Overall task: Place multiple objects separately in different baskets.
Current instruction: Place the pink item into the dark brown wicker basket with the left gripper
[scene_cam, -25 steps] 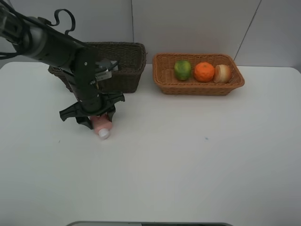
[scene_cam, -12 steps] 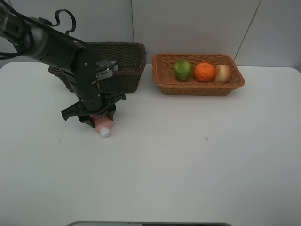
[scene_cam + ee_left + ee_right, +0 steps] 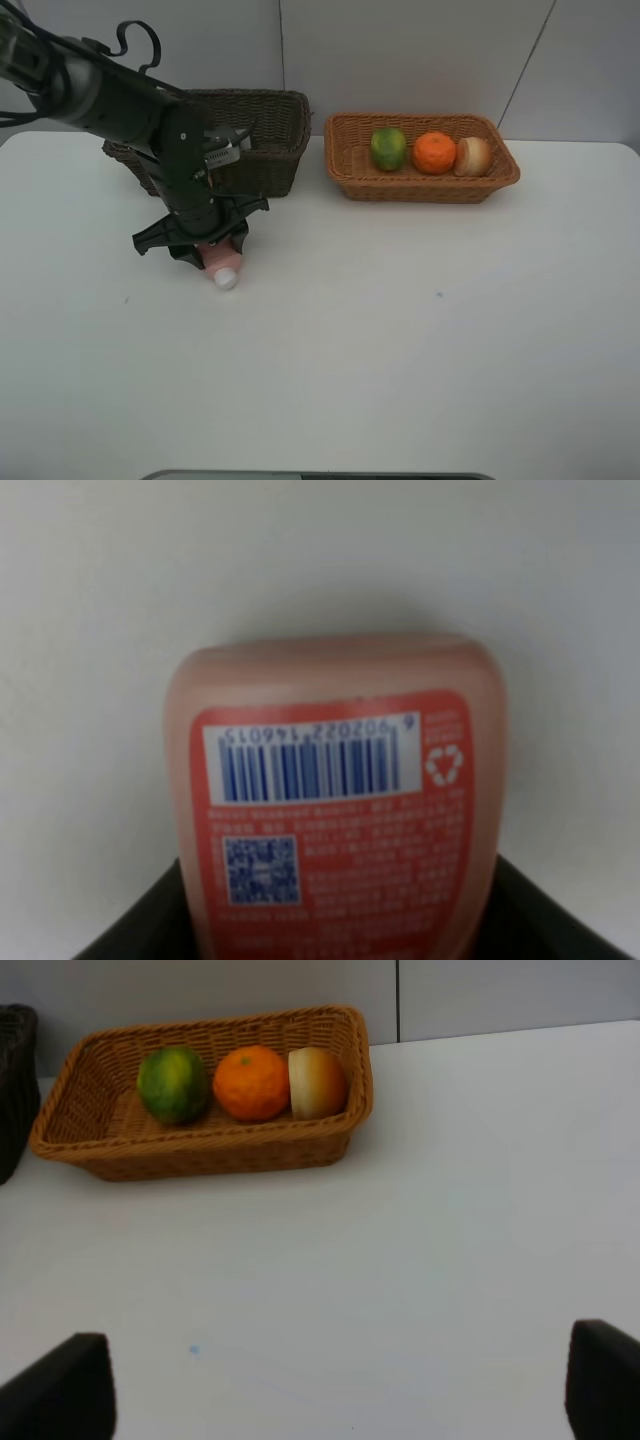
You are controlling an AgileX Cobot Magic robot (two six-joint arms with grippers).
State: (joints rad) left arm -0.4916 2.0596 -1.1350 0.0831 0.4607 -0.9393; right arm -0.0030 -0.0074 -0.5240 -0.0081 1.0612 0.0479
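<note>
My left gripper (image 3: 203, 243) is shut on the pink white-capped tube (image 3: 222, 265), holding it at the table surface in front of the dark brown basket (image 3: 272, 165). The left wrist view shows the tube's barcode label (image 3: 335, 810) close up between the dark fingers. The light tan basket (image 3: 430, 188) holds the green fruit (image 3: 389, 148), the tangerine (image 3: 434, 152) and the peach-like fruit (image 3: 472, 156). My right gripper (image 3: 335, 1400) is open and empty, well short of that basket (image 3: 200, 1155). The pump bottle and the mauve cup are not in view.
The white table (image 3: 400, 340) stretches wide in front of both baskets. A grey wall stands right behind them. The left arm's dark links (image 3: 100, 95) hang over the dark basket's left end.
My left gripper and the pink tube have shifted very slightly to the right. The fruit and baskets have not moved.
</note>
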